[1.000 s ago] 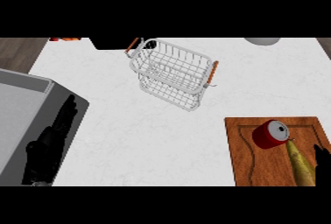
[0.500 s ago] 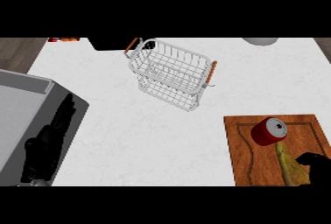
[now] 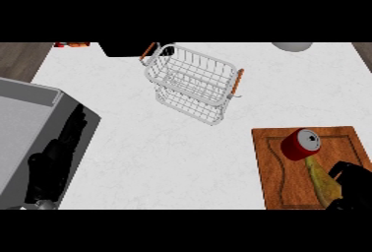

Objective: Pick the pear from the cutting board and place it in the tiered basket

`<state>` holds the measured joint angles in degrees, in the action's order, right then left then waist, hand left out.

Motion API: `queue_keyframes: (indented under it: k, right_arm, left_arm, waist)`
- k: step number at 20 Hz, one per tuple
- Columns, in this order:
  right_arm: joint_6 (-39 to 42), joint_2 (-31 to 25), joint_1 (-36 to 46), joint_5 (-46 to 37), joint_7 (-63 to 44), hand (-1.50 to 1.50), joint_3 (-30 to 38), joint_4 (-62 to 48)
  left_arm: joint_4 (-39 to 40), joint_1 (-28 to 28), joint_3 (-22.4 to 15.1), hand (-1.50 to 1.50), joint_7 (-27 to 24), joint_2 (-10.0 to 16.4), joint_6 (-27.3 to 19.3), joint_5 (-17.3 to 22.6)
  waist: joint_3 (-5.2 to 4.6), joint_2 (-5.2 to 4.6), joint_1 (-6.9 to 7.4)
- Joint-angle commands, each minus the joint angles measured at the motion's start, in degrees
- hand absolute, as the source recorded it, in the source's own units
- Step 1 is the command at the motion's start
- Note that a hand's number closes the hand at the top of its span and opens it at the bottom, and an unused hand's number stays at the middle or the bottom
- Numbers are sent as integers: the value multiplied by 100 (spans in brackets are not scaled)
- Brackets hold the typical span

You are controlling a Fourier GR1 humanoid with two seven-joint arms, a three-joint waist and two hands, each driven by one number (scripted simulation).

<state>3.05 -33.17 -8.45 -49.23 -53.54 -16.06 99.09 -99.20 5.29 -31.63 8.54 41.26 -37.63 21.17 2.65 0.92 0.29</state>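
Pear [image 3: 320, 178], long, olive-yellow, flat on cutting board [image 3: 276, 167] beside red can [image 3: 301, 143]; right hand [image 3: 352, 184] alongside, open or closed unclear.

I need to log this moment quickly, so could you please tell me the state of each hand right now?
Left hand: open, resting at the view's left.
Right hand: by the pear on the cutting board; open or shut cannot be told.

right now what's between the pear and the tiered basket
In the head view, a red can sits on the cutting board at the pear's far end, toward the tiered basket; past the board, the white counter is bare.
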Motion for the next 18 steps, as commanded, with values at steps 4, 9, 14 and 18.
queue_keyframes:
  k: [4,9,14,18]
  right_arm:
    - [-95,824,508,-215,90,150,-865,345]
    - [53,1555,832,-247,-167,150,-1551,1028]
    - [-474,2215,1156,-425,-557,150,-1362,1855]
    - [-117,2156,1629,-674,-854,150,-1147,2954]
  left_arm:
    - [627,-456,-163,0,-279,-593,-43,281]
    - [559,-421,-226,0,-182,-612,-87,386]
    - [622,-391,-207,0,-182,-626,-269,381]
    - [626,-537,-290,0,-189,-571,-408,347]
  waist:
    - [-290,-156,134]
    - [-301,-114,46]
    - [-299,-79,-129]
    - [-324,-21,-210]
